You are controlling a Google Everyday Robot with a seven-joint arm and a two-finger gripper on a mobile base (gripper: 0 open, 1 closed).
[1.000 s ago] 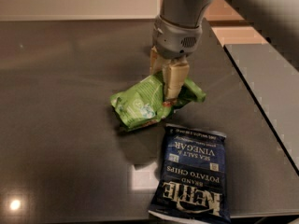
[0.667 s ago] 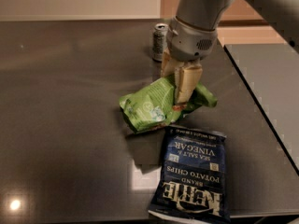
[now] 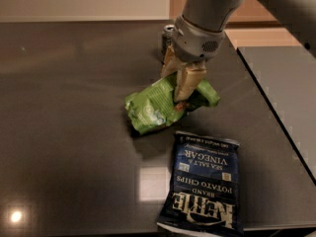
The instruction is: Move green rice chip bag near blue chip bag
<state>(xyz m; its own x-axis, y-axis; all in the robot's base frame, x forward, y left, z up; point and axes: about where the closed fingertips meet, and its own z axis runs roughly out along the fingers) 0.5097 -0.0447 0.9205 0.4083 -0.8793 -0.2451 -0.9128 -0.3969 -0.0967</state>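
The green rice chip bag (image 3: 154, 108) is a crinkled bright-green pouch in the middle of the dark table. My gripper (image 3: 178, 85) comes down from the upper right, and its tan fingers (image 3: 189, 80) are opening at the bag's upper right part. The bag is tilted, its left end low, with a shadow under it. The blue chip bag (image 3: 205, 186) lies flat just below and to the right of the green bag, near the table's front edge, with white lettering upside down. A small gap separates the two bags.
A silver-green drink can (image 3: 167, 39) stands behind the gripper, partly hidden by the arm. The dark table (image 3: 69, 132) ends at the right in a gap, with a grey surface (image 3: 281, 88) beyond it. Light glare marks the table front.
The gripper has carried the green bag a little to the right. The drink can behind the arm has come into view. The blue bag has not moved.
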